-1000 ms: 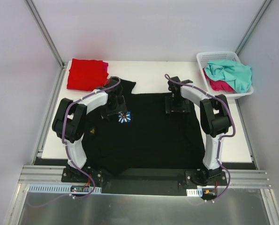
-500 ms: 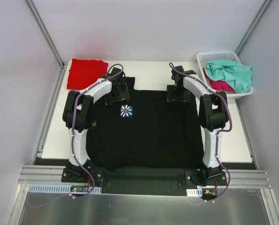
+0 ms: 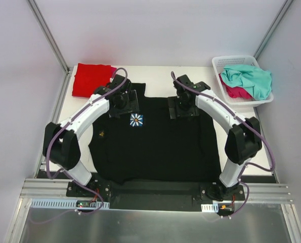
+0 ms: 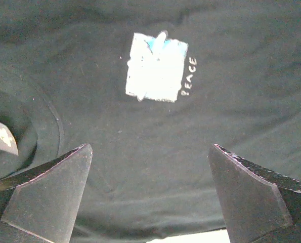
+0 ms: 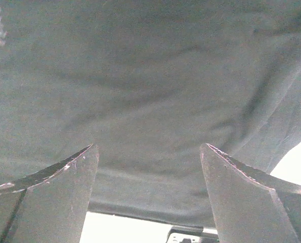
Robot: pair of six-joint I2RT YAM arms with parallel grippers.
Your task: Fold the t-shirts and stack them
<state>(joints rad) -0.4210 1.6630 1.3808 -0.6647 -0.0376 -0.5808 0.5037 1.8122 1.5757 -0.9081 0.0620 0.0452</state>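
the left gripper point(image 3: 126, 105) and right gripper point(image 3: 183, 107) both gape wide, holding nothing, above the black shirt point(image 3: 155, 147) spread flat beneath them; its daisy print point(image 4: 156, 67) lies just ahead of the left fingers point(image 4: 49, 202), which are well clear of the cloth.

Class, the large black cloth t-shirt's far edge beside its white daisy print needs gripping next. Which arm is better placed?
Left, probably. The left gripper hangs open beside the white daisy print on the large black t-shirt; the right gripper, also open, sits farther along.
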